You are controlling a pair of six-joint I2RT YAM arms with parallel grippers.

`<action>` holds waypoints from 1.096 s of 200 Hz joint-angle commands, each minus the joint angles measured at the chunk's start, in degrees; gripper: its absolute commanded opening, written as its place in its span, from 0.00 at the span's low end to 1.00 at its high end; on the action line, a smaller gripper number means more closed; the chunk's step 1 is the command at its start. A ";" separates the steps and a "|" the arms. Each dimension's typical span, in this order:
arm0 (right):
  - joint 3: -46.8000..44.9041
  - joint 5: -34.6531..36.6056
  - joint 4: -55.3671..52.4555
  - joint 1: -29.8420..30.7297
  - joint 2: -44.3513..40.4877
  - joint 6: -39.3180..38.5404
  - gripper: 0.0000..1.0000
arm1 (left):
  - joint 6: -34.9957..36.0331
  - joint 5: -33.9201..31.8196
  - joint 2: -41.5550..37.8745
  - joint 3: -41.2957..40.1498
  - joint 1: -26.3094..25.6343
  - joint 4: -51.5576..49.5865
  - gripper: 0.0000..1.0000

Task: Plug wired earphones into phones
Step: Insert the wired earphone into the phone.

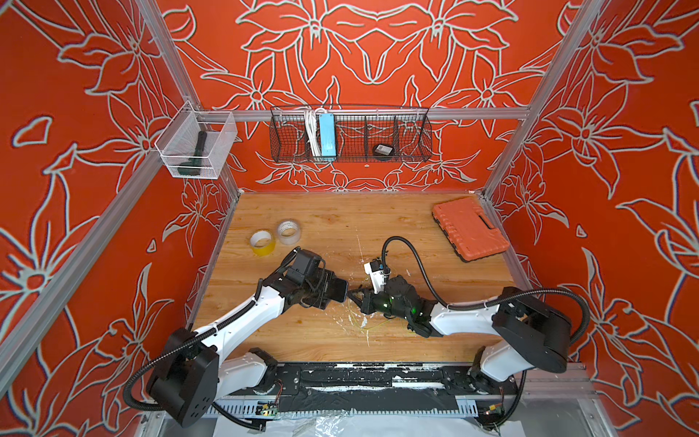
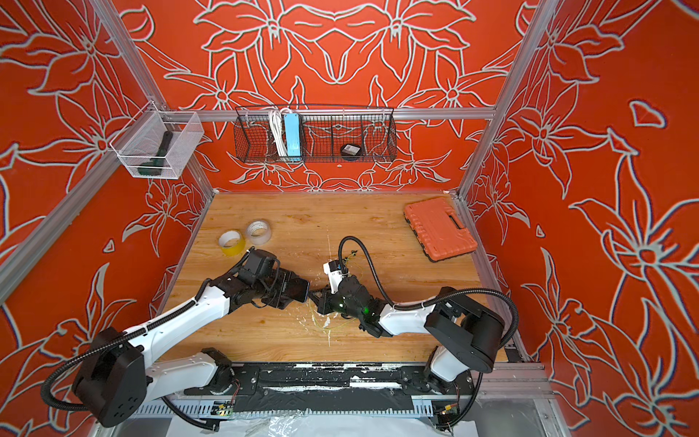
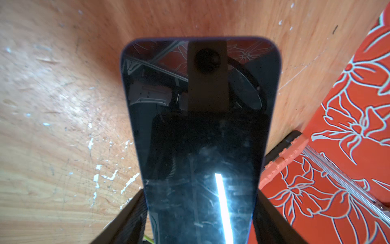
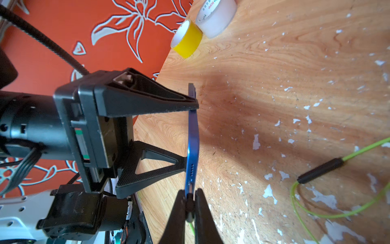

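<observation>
My left gripper (image 3: 200,211) is shut on the phone (image 3: 200,137), one finger on each long side. It holds the phone off the table, and the glossy dark screen fills the left wrist view. In the right wrist view the phone's blue bottom edge (image 4: 193,147) faces my right gripper (image 4: 190,198). That gripper is shut on the earphones' dark plug (image 4: 189,203), whose tip meets this edge; how deep it sits I cannot tell. The yellow-green cable (image 4: 316,215) and its dark inline piece (image 4: 320,171) lie loose on the wood. Both top views show the grippers tip to tip at mid-table (image 1: 350,293). The earbuds are out of view.
A yellow tape roll (image 1: 262,242) and a clear tape roll (image 1: 288,231) stand at the back left. An orange ribbed case (image 1: 469,229) lies at the back right. A wire basket (image 1: 350,134) and a clear bin (image 1: 196,145) hang on the walls.
</observation>
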 commanded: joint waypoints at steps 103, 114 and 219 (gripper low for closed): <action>3.56 0.24 -0.28 0.73 -0.68 1.13 0.00 | -5.39 6.62 -4.73 -0.01 -5.29 11.55 0.50; 2.66 -0.43 2.91 0.73 -0.45 1.62 0.00 | -5.40 6.36 -5.01 0.08 -5.29 11.75 0.50; 4.51 2.84 -8.66 0.64 -3.78 -7.31 0.00 | -5.04 5.96 -7.55 0.59 -6.44 12.65 0.49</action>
